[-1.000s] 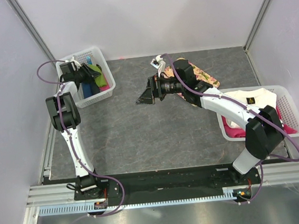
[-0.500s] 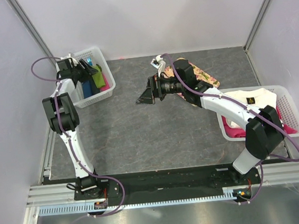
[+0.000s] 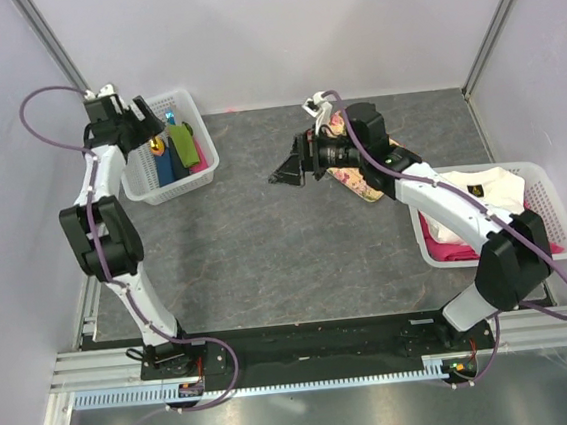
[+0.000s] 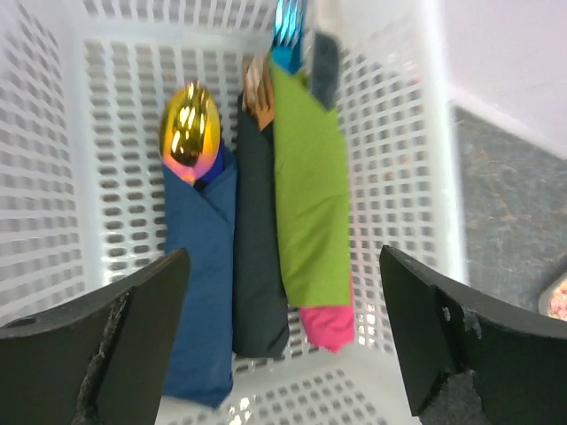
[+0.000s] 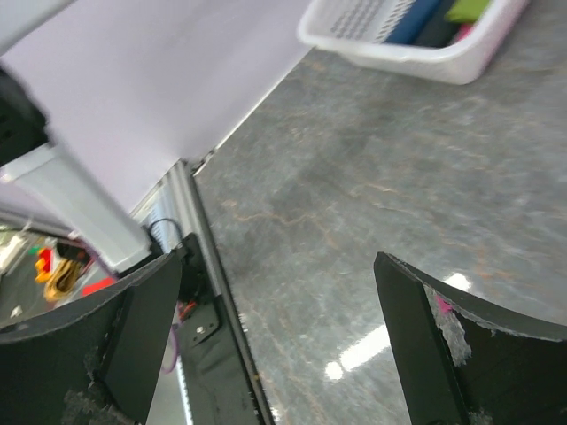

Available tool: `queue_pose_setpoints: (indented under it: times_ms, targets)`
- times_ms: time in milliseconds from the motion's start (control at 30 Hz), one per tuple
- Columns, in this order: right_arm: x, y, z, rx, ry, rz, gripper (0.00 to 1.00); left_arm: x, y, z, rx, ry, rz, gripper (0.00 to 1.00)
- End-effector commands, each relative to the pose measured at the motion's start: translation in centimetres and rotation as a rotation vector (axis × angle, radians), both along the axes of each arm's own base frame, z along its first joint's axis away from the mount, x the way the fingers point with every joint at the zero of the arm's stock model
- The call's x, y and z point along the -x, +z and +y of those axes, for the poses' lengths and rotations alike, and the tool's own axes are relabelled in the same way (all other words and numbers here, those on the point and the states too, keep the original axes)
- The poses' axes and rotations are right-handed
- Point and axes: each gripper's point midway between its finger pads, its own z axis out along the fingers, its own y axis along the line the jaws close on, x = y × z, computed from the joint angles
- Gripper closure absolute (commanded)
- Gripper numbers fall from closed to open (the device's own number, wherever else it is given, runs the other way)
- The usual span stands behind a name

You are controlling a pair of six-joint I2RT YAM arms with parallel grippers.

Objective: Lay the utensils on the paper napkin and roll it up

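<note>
The paper napkin is a green roll lying in the white basket at the table's far left corner. The utensils poke out of its far end: bright blue fork tines and a grey piece. My left gripper hangs open just above the basket, apart from the roll, its fingers wide to either side. From above, the roll lies to the right of the left gripper. My right gripper stands open over the middle of the table, with nothing in it.
Beside the green roll lie a dark blue bundle with a gold spoon, a black bundle and a pink one. A floral tray sits under the right arm. A white basket of cloths stands at the right.
My left gripper has opened, let go of the green roll in the basket and drawn back up and to the left. The right arm has shifted slightly right.
</note>
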Motion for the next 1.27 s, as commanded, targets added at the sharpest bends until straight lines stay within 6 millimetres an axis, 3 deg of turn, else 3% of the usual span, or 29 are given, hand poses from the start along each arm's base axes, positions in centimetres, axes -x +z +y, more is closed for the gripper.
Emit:
queue_pose_setpoints:
  times_ms: [0, 33, 133, 200, 233, 267, 367, 500, 533, 567, 633, 667, 700, 733, 767, 867, 933, 1100, 1200, 1233]
  targets:
    - [-1.7, 4.9, -3.3, -0.013, -0.116, -0.142, 0.02, 2.9, 10.9, 0.0, -0.182, -0.091, -0.156, 0.04]
    - [-2.4, 5.1, -4.2, -0.006, -0.148, -0.151, 0.02, 3.8, 11.3, -0.5, -0.178, -0.118, -0.14, 0.02]
    - [-2.8, 6.3, -6.5, -0.003, -0.222, -0.188, 0.02, 6.4, 15.8, -1.8, -0.217, -0.19, -0.212, 0.0]
    - [-2.7, 6.8, -8.1, 0.008, -0.279, -0.214, 0.02, 8.1, 16.5, -3.3, -0.199, -0.263, -0.218, 0.0]
    - [-3.0, 6.7, -9.2, 0.015, -0.312, -0.216, 0.02, 9.4, 18.4, -4.1, -0.192, -0.285, -0.255, 0.0]
    - [-3.0, 6.7, -10.0, 0.018, -0.336, -0.215, 0.02, 10.6, 18.7, -6.1, -0.151, -0.391, -0.265, 0.0]
    - [-3.3, 6.9, -13.5, 0.007, -0.446, -0.205, 0.02, 12.9, 20.4, -8.7, -0.161, -0.47, -0.29, 0.0]
    - [-2.0, 6.6, -17.7, 0.007, -0.544, -0.208, 0.02, 15.5, 18.4, -12.1, -0.203, -0.554, -0.219, 0.0]
    - [-1.9, 6.4, -18.8, 0.033, -0.573, -0.235, 0.02, 16.1, 17.9, -13.8, -0.206, -0.585, -0.211, 0.0]
    - [-1.6, 5.9, -19.4, 0.05, -0.588, -0.243, 0.02, 16.9, 16.4, -14.0, -0.195, -0.586, -0.177, 0.0]
    - [-0.8, 3.8, -21.3, 0.115, -0.645, -0.24, 0.02, 18.6, 14.8, -17.6, -0.184, -0.687, -0.161, 0.0]
    - [-0.5, 1.5, -22.0, 0.155, -0.659, -0.212, 0.02, 19.2, 12.1, -17.8, -0.195, -0.673, -0.098, 0.0]
    - [0.3, 0.5, -22.7, 0.19, -0.671, -0.215, 0.02, 19.7, 11.3, -18.3, -0.203, -0.674, -0.082, 0.0]
    - [0.3, -0.7, -23.7, 0.247, -0.701, -0.233, 0.02, 20.7, 9.1, -19.2, -0.193, -0.7, -0.03, 0.0]
    - [1.0, -3.3, -24.2, 0.305, -0.691, -0.2, 0.02, 21.2, 8.4, -19.6, -0.176, -0.696, -0.011, 0.0]
    - [2.2, -6.6, -25.5, 0.412, -0.698, -0.18, 0.02, 22.4, 5.6, -19.6, -0.139, -0.67, 0.051, 0.0]
    - [2.5, -7.4, -25.8, 0.439, -0.701, -0.168, 0.02, 23.1, 4.2, -19.2, -0.148, -0.66, 0.092, 0.0]
    - [2.3, -7.0, -25.6, 0.436, -0.687, -0.17, 0.02, 23.7, 4.6, -19.0, -0.151, -0.656, 0.079, 0.0]
    - [1.4, -6.1, -25.5, 0.434, -0.691, -0.173, 0.02, 23.4, 6.1, -19.0, -0.149, -0.643, 0.049, 0.0]
    - [0.9, -4.7, -25.5, 0.426, -0.7, -0.198, 0.02, 22.7, 7.4, -18.7, -0.165, -0.621, 0.019, 0.0]
